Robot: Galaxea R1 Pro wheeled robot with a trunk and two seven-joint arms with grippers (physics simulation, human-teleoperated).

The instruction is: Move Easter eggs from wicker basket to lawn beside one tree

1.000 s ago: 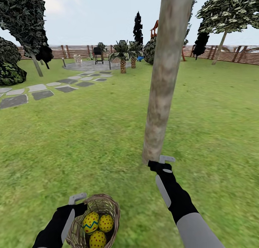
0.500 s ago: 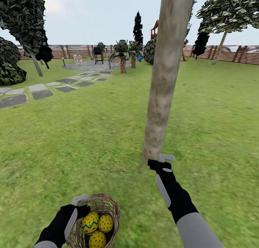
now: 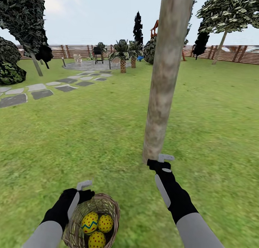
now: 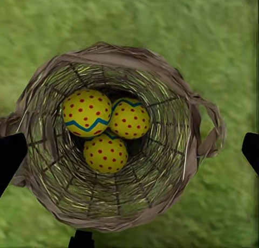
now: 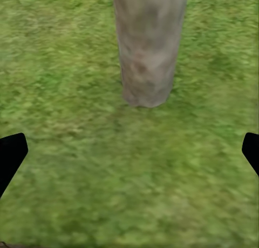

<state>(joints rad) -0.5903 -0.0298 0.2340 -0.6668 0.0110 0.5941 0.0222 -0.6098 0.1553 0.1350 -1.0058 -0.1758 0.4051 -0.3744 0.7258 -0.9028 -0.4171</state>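
Hovering above the wicker basket [image 4: 178, 167], the left gripper [image 4: 129, 151] has its jaws spread wide with nothing between them. The three Easter eggs [image 4: 105, 126] lie bunched together, touching, in the basket's bottom on the lawn [image 3: 90, 133]. The right gripper [image 5: 129, 151], likewise wide open and empty, hangs near the foot of the tree [image 3: 162, 97].

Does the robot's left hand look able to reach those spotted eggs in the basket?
Probably yes. The left hand hangs open above the wicker basket, looking straight down on the three Easter eggs, with nothing covering them.
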